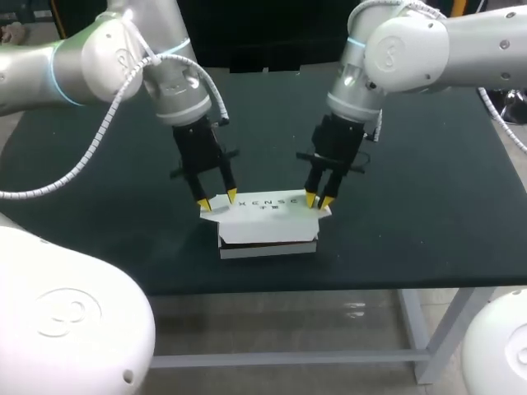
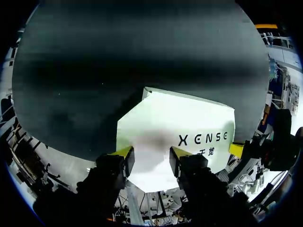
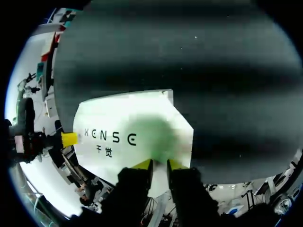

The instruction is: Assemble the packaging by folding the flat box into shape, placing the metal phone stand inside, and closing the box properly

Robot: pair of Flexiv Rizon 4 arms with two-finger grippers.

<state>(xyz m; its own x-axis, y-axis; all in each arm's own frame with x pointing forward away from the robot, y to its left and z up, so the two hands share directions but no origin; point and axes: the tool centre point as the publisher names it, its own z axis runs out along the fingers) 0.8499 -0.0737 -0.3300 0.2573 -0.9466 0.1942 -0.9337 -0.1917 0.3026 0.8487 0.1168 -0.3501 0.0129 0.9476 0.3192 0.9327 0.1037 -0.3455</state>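
Surface (image 1: 428,189): dark, matte green-black top on a pale grey frame (image 1: 416,329), w/ one leg showing toward 5 o'clock in the head view.

A white cardboard box (image 1: 268,224) sat folded into shape just toward 6 o'clock from the surface's ctr, near the front edge. Its long side ran 9-to-3. The lid (image 1: 268,204), w/ dark print, lay across the top, and small flap edges stuck out at both short ends. Contents were hidden.

L arm (image 1: 90,58) came in from approx. 10 o'clock and R arm (image 1: 412,49) from approx. 2 o'clock. Both angled down onto the box.

L end effector (image 1: 217,199) was at the box's 9 o'clock end, half closed, w/ yellow tips down at the lid's edge. In the left wrist view the box's near corner lay under it and in the gap betw. the two tips, w/ the rest of the box ahead. No clamp on the box was visible.

R end effector (image 1: 319,200) was at the box's 3 o'clock end, down at the lid's corner. In the right wrist view it sat over the box's near edge, w/ the printed lid stretching ahead. It was mostly closed; couldn't tell whether it pressed on the lid or hung just above it.

The two end effectors were well apart, w/ the lid's print betw. them.
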